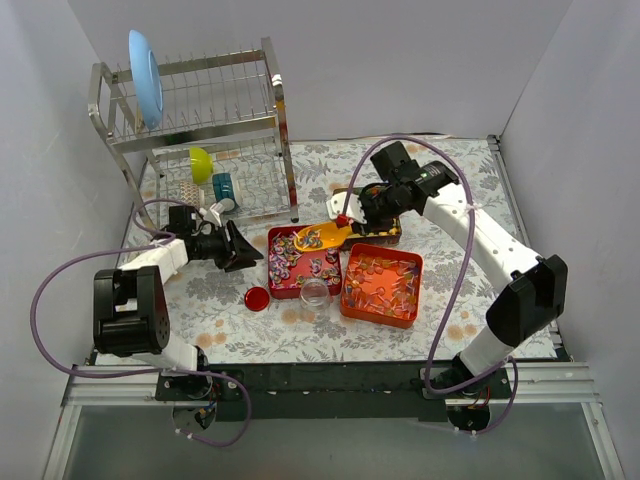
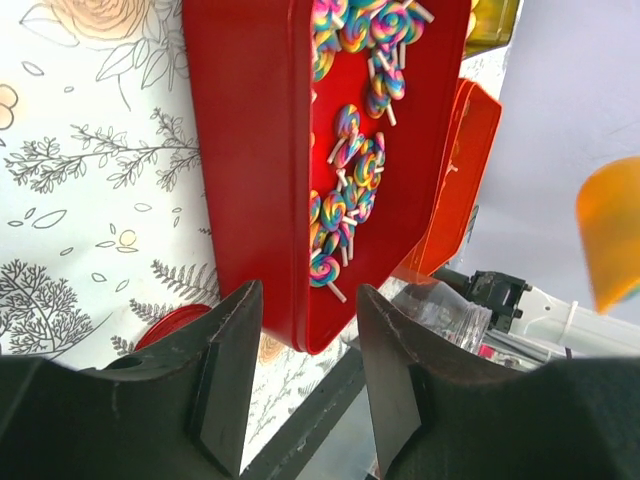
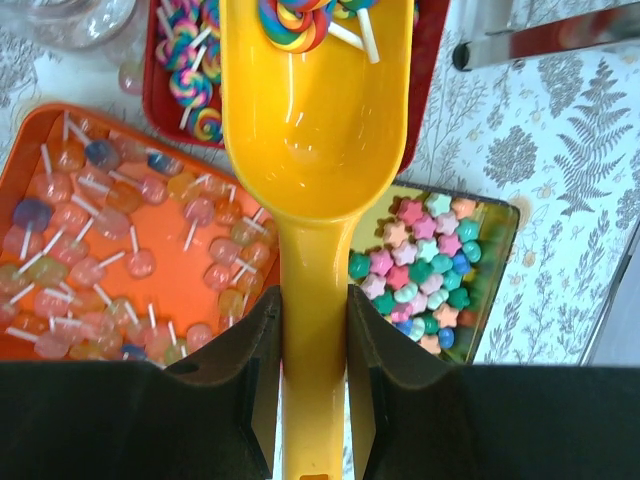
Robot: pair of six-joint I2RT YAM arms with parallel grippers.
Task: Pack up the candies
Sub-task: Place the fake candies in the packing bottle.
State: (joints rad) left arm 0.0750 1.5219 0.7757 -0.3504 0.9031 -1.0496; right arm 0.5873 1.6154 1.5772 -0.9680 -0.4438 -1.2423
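Note:
My right gripper [image 3: 314,320] [image 1: 362,213] is shut on the handle of a yellow scoop [image 3: 315,150] [image 1: 322,236]. The scoop holds a few striped lollipop candies [image 3: 296,22] over the red tray [image 1: 277,262]. The red tray [image 2: 250,170] holds several striped lollipops [image 2: 345,195]. An orange tray [image 1: 352,297] [image 3: 30,130] holds clear-wrapped reddish lollipops [image 3: 120,215]. A small tin [image 3: 500,290] holds pastel star and shell candies [image 3: 420,265]. My left gripper [image 2: 308,350] [image 1: 240,248] is open and empty, just left of the red tray.
A clear jar [image 1: 315,293] stands in front of the red tray, with a round red lid [image 1: 257,298] to its left. A metal dish rack [image 1: 200,130] with a blue plate [image 1: 145,78] stands at the back left.

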